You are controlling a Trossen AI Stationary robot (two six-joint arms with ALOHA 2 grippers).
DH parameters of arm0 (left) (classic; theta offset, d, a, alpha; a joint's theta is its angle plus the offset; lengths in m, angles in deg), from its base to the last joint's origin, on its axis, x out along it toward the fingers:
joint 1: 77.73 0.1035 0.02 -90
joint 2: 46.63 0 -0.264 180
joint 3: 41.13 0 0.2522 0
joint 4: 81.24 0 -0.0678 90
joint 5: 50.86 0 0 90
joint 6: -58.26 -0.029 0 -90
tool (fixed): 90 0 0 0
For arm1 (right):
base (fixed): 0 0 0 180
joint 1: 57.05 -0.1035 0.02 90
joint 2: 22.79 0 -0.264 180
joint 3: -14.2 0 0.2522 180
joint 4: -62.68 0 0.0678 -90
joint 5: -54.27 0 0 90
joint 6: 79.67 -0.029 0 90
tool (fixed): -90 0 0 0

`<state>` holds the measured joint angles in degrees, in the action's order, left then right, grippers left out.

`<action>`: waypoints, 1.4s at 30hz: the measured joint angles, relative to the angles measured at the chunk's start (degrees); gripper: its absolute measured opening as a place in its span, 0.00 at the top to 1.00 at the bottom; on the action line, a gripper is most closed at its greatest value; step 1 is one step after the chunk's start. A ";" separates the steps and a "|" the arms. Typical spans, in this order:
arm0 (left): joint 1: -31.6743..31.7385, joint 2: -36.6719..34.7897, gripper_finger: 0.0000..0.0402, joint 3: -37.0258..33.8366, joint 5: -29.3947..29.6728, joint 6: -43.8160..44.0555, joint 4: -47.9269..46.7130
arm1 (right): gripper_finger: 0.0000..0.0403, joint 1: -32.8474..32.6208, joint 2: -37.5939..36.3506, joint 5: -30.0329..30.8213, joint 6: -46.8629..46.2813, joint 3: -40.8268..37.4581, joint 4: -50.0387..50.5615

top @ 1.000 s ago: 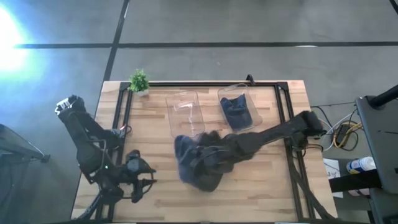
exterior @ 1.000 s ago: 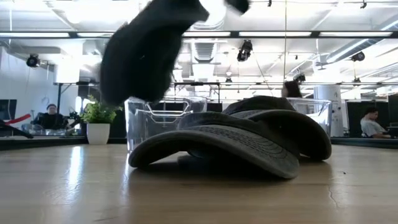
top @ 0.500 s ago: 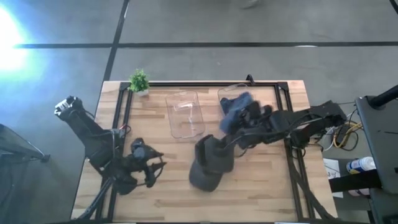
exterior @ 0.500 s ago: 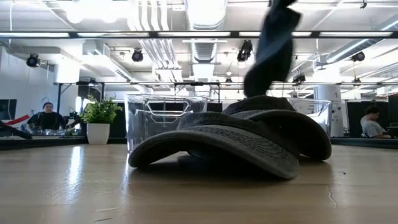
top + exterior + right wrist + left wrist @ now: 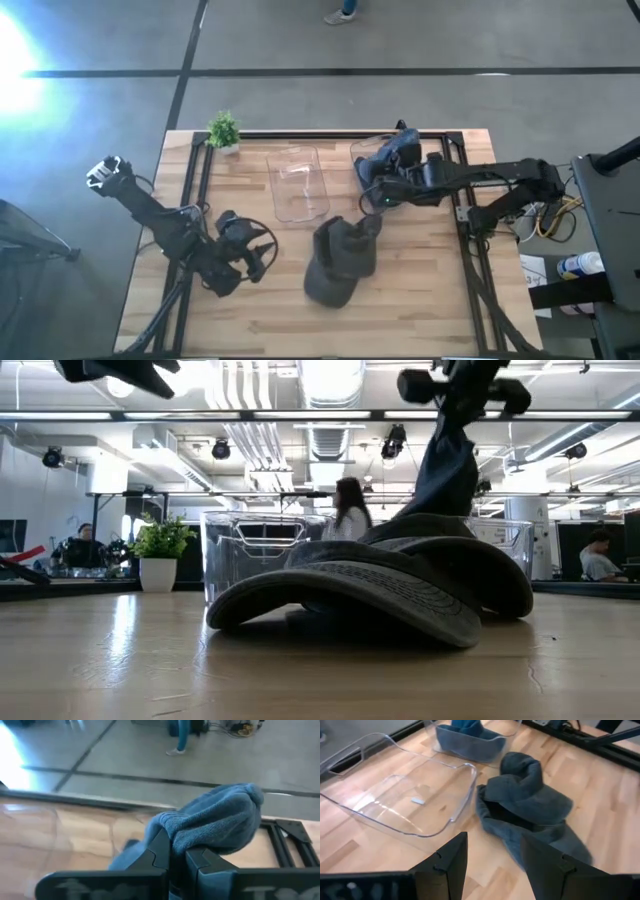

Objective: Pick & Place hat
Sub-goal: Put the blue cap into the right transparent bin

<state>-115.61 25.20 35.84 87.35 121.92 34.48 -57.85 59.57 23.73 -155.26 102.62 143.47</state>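
Note:
A blue knit hat (image 5: 396,153) is in my right gripper (image 5: 398,166), which is shut on it above the right clear bin (image 5: 408,188); another blue hat (image 5: 466,739) lies in that bin. Dark grey hats (image 5: 340,262) rest in a heap on the table's middle and fill the low view (image 5: 380,585). My left gripper (image 5: 255,252) is open, left of the heap and above the table. Its wrist view looks past both fingers (image 5: 492,865) at the heap (image 5: 530,805). My right gripper pinches a bunched fold of the blue hat (image 5: 172,837) between its two fingers, and the cloth bulges out past the fingertips. The hat hangs below the gripper (image 5: 442,465), lifted off the table. Its lower end is hidden behind the grey hats in the low view.
An empty clear bin (image 5: 300,185) stands left of the filled one, close to the heap's far side (image 5: 400,795). A small potted plant (image 5: 224,131) sits at the far left corner. A black frame rail (image 5: 330,134) runs along the far edge. People show in the room behind.
My right gripper has lifted the blue hat off the heap at the table's middle and carried it up and toward the far right, over the right bin. The grey hats stayed where they were. My left gripper has moved toward the right, nearer the heap.

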 joint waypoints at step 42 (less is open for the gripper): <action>4.90 1.05 0.56 -5.41 -3.27 4.72 21.43 | 0.42 -14.34 2.89 -25.31 21.16 -11.03 -11.53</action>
<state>-110.71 26.25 30.43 84.08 126.64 55.91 -72.19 62.46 -1.58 -134.10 91.59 131.95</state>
